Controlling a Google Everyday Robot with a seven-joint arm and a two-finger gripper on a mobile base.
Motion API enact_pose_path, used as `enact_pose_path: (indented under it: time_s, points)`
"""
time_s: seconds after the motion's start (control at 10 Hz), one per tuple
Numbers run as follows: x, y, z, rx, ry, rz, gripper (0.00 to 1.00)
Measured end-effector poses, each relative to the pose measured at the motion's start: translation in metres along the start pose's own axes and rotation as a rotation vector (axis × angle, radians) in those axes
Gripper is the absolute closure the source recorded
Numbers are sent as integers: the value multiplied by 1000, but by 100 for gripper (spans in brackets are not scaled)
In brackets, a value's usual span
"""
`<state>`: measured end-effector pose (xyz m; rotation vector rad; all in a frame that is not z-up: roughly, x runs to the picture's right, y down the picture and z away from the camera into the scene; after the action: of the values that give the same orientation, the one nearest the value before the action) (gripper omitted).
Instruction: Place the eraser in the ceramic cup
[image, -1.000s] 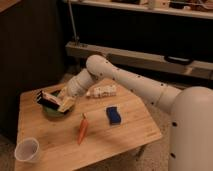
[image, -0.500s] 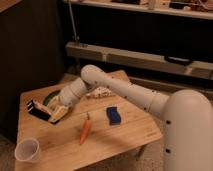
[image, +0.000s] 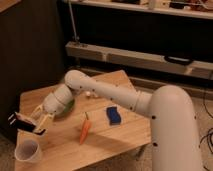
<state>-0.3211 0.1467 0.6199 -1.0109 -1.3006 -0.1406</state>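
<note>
Wooden table surface is noted beneath the work area, with the white arm extended across it toward the left edge. The gripper is positioned low over the left portion of the table, above and slightly to the right of the ceramic cup. The eraser is held between the jaws, which are closed onto it to about its own thickness; the dark block is seen projecting leftward and slightly tilted, clear of the table surface.

Progress is judged as well advanced: the eraser is secured and lifted, and is carried near the cup. Release into the cup is not yet done. The eraser is seen above and apart from the rim, not over the opening's centre as far as can be told. A short move toward the cup and a lowering are judged to be outstanding before release.

Also recorded: a green bowl partly hidden behind the wrist, an orange carrot-like object, and a blue object.
</note>
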Motion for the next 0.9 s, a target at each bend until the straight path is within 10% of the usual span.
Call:
enact_pose_path:
  time_s: [0.4,0.9]
  points:
    - [-12,22,29,-105,-75,-50,100]
    - [-9,34,57,-134,-40,-70,100]
